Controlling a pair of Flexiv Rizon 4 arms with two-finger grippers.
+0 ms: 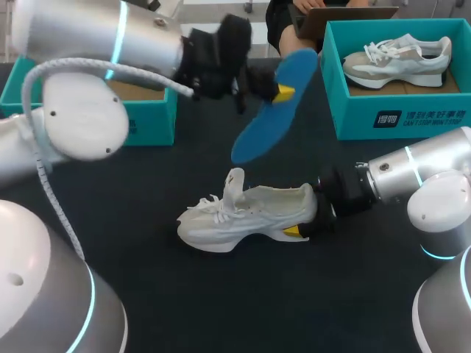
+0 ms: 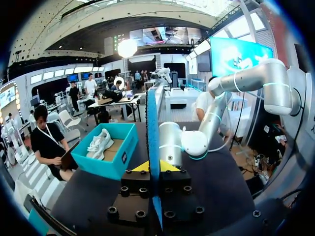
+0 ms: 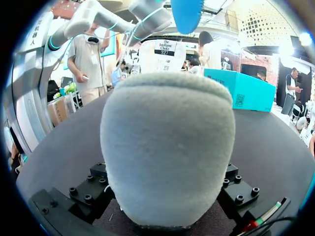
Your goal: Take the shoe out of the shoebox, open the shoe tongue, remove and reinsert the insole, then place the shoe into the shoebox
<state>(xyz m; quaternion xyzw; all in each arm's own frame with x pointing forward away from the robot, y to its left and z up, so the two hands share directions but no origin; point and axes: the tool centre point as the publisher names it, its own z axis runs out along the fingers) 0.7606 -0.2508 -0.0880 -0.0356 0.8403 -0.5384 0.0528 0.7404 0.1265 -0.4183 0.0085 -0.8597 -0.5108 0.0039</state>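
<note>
The white sneaker [image 1: 246, 213] lies on the table [image 1: 221, 301], toe toward 9 o'clock, heel toward 3, tongue standing up. The right gripper [image 1: 298, 230] looks clamped on the heel, though its far finger is hidden. At 12 o'clock above the sneaker's opening, the left gripper [image 1: 283, 93] pinches the blue insole [image 1: 268, 110] in a narrow grip. The insole slants from 1 to 7 o'clock, lower end nearest the opening. Reinsertion seems next.

Right shoebox [image 1: 441, 121], 2 o'clock on the worktop [image 1: 221, 294]: dark label [image 1: 388, 118] with white characters on the front wall and dark print beside it, too small to read. Shoe tongue [image 3: 147, 56]: tongue label [image 3: 165, 49], print reads "The Intelligent Choice 327". Left shoebox [image 3: 256, 93]: square code [image 3: 239, 100].
</note>
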